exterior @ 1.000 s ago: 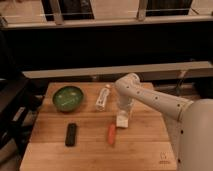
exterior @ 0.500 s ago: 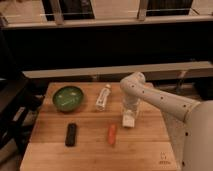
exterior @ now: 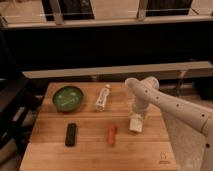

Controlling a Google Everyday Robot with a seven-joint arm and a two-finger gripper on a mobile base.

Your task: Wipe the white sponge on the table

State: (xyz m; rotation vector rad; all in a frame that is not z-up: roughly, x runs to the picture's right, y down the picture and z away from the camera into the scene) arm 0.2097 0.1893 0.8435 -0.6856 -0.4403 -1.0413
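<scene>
The white sponge point(exterior: 135, 125) lies on the wooden table point(exterior: 90, 155), right of the middle. My gripper point(exterior: 136, 118) points down from above and is shut on the sponge's top, pressing it against the tabletop. My white arm point(exterior: 165, 102) reaches in from the right and bends down to it. The sponge's upper part is hidden by the gripper.
An orange carrot-like item point(exterior: 112, 134) lies just left of the sponge. A white labelled bottle point(exterior: 102, 97) lies behind it, a green bowl point(exterior: 67, 98) stands at the back left, and a black remote-like block point(exterior: 71, 134) lies at the front left. A small logo point(exterior: 162, 160) marks the front right corner.
My gripper has slid the sponge to the right across the table and slightly toward the front edge. The other objects have not moved.
</scene>
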